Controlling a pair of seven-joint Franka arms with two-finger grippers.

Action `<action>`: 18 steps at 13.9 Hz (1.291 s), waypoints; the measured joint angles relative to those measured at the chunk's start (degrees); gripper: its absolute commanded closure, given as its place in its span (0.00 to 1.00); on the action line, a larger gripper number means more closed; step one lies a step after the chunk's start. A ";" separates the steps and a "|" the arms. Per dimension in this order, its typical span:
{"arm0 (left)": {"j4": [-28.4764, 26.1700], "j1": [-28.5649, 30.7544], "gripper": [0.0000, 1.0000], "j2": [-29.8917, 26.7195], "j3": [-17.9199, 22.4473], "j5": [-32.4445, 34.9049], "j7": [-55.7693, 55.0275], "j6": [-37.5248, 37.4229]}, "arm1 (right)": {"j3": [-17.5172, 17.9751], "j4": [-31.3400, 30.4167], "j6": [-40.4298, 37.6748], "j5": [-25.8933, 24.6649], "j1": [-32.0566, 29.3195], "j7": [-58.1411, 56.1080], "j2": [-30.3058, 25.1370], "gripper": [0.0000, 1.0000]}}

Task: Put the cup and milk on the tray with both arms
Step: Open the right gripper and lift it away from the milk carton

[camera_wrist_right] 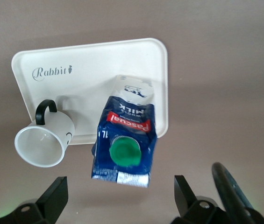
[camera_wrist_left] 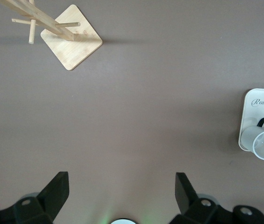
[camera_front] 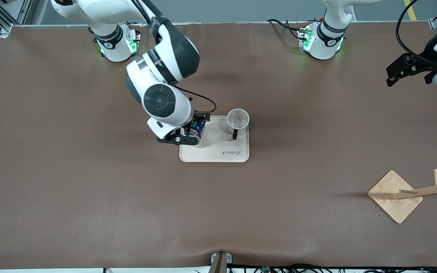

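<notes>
Placement is at its closing step, by my reading: both task items appear to stand on the tray (camera_front: 218, 149), which lies on the brown surface (camera_front: 89, 189) roughly midway between the two arms' ends. The cup (camera_front: 238, 120) stands upright at the tray corner toward the left arm's end and farther from the front camera, its black handle turned toward that camera. The milk (camera_wrist_right: 124, 140) stands upright on the tray edge toward the right arm's end, green cap up; in the front view it is largely covered by the right arm's wrist. The right claw (camera_wrist_right: 117, 198) is directly over the carton, and the right wrist view shows its fingers spread wide, each well clear of the carton's sides, so it grips nothing. The left claw (camera_wrist_left: 122, 193) hangs high over bare surface at the left arm's end of the surface, its fingers likewise spread and empty; that arm waits. A wooden rack (camera_front: 404, 193) stands near that end, nearer to the front camera, well apart from the tray. In my judgement the next move calls for a straight vertical lift of the right claw, fingers held apart, so that neither finger brushes the carton; the carton sits close to the tray's rim, and a sideways nudge could tip it off.
</notes>
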 measured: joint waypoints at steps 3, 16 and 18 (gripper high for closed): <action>0.00 0.00 0.00 0.00 0.00 -0.03 0.00 0.02 | 0.05 3.14 -3.15 0.03 -3.10 -1.86 -0.71 0.00; -0.36 -0.04 0.00 0.00 -0.02 -0.32 0.00 0.02 | -0.58 5.01 -3.96 -3.15 -18.19 -6.52 -8.28 0.00; -0.44 -0.05 0.00 0.00 -0.03 -0.32 0.00 0.02 | -0.59 4.95 -4.62 -5.40 -20.68 -12.98 -10.01 0.00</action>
